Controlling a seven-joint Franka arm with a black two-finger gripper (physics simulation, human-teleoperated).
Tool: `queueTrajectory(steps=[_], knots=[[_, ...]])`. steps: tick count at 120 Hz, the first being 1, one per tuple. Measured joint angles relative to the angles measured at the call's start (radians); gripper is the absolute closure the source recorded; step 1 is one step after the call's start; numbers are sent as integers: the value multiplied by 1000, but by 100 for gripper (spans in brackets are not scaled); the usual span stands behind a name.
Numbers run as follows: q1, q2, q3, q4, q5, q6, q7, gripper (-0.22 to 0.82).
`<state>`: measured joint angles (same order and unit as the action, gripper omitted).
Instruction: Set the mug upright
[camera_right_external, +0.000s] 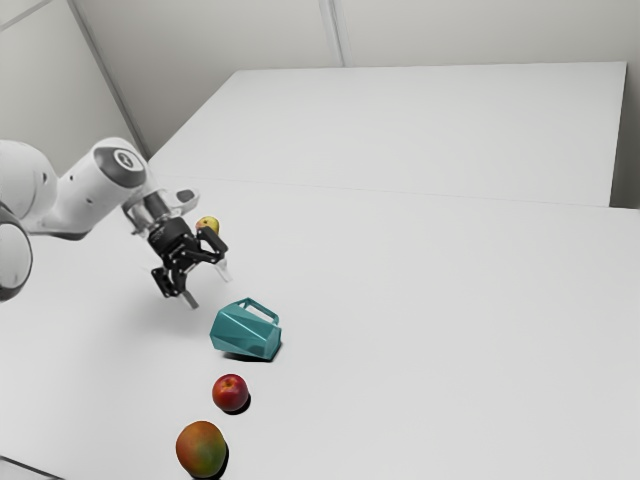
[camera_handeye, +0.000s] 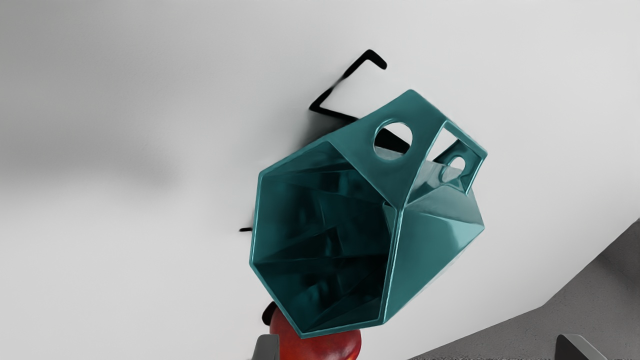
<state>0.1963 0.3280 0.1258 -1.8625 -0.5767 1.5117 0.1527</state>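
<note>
Hanging over the white table (camera_right_external: 420, 290), the gripper (camera_right_external: 208, 286) has its jaws spread wide, nothing held between them! And there's the teal mug (camera_right_external: 243, 332), down on its side, just past the fingertips and clear of both, to the exterior view's right of them. The wrist view looks straight into its open mouth, handle (camera_handeye: 432, 142) angled off the body. Near the mug sits a red apple (camera_right_external: 230, 393), then a mango (camera_right_external: 201, 449), with a yellow fruit (camera_right_external: 208, 223) behind the gripper.
</note>
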Motion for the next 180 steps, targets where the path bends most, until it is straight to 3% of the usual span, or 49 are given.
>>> queueTrajectory(steps=[97, 101, 118, 131, 153, 180], knots=[[-6, 109, -37, -10, -157, 57, 27, 0], [-6, 110, -38, -7, -155, 59, 27, 5], [-9, 107, -38, -1, -128, 67, 27, 43], [-9, 104, -39, 2, -119, 70, 27, 60], [-11, 102, -58, 21, -112, 75, 25, 72], [-24, 80, -66, 25, -98, 83, 16, 77]])
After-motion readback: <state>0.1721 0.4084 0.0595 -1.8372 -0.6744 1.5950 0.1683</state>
